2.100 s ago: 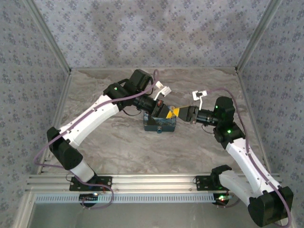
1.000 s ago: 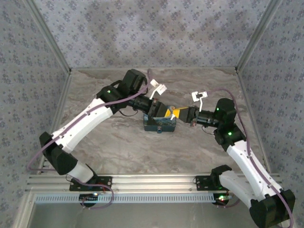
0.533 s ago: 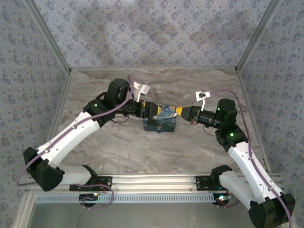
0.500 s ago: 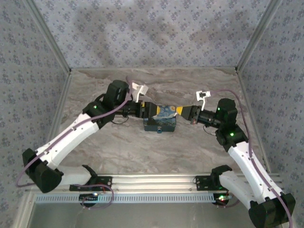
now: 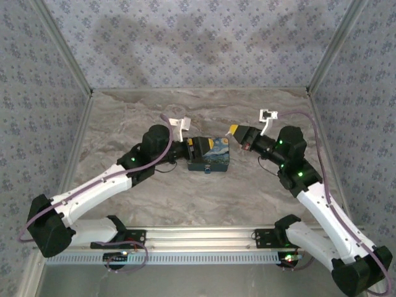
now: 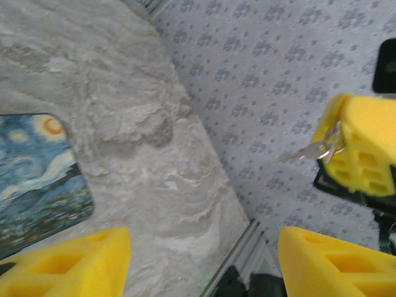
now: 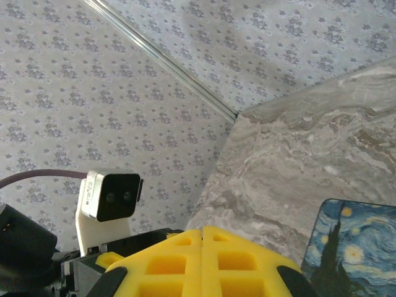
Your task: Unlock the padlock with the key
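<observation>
Now the left gripper (image 5: 193,147) is raised, fingers spread, just beside the starry-night box (image 5: 213,151) on the marble table (image 5: 154,117). Off the box's other side, the raised right gripper (image 5: 237,130) pinches the key (image 6: 307,150), its blade sticking out toward the left gripper.

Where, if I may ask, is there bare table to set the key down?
Bare marble lies between the Starry Night box and the near rail, and along the back wall. Crowded: beside the box, flanked by the left gripper and right gripper.
</observation>
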